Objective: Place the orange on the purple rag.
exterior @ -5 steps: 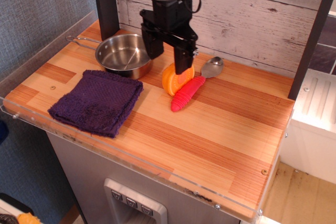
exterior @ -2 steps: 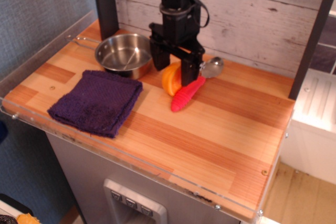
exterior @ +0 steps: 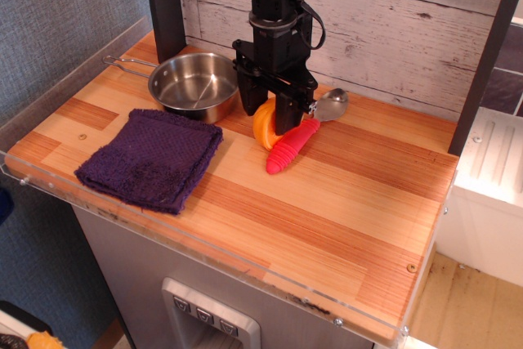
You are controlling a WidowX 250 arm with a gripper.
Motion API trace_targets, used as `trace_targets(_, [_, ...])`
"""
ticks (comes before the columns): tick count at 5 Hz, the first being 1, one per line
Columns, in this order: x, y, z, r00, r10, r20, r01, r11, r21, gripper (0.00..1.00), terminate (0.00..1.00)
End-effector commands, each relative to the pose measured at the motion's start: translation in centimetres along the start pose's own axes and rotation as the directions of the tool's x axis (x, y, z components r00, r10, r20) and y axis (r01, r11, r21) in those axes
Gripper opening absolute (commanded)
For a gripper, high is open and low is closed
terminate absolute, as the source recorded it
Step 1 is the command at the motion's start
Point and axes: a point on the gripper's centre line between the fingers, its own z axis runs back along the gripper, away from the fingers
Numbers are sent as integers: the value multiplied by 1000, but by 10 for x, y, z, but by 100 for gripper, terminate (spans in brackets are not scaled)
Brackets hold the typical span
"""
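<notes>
Orange plastic shows only partly in the single view: the orange (exterior: pixel 264 123) stands in the upper middle of the frame, on the wooden counter (exterior: pixel 327 194), and the black gripper (exterior: pixel 269 110) is now down over it. One second ago the fingers were higher and more to the left, with the cut face of the fruit open to the camera; now the two fingers stand on both sides of the fruit and hide most of it. The jaws look narrower than before and seem to press the rind, but the contact itself is hidden, so I cannot tell if the grasp is complete. The fruit has not left the counter. The red-handled spoon (exterior: pixel 292 145) lies just beside it, maybe touching, and the steel pan (exterior: pixel 193 84) is near on the left. The purple rag (exterior: pixel 152 158) lies bare at the left of the frame, well apart. In my judgement the approach is finished; lifting and carrying are not yet done.
</notes>
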Motion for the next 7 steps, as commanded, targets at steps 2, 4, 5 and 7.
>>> trace_targets(2, [-19, 6, 93, 985, -10, 173, 9, 1000, 9, 0, 0])
trace_targets(4, [-89, 38, 91, 998, 55, 37, -58, 994, 89, 0, 0])
trace_targets(5, [-103, 50, 74, 998, 66, -12, -63, 988, 139, 0, 0])
trace_targets(7, [-110, 63, 50, 995, 54, -84, -35, 976, 216, 0, 0])
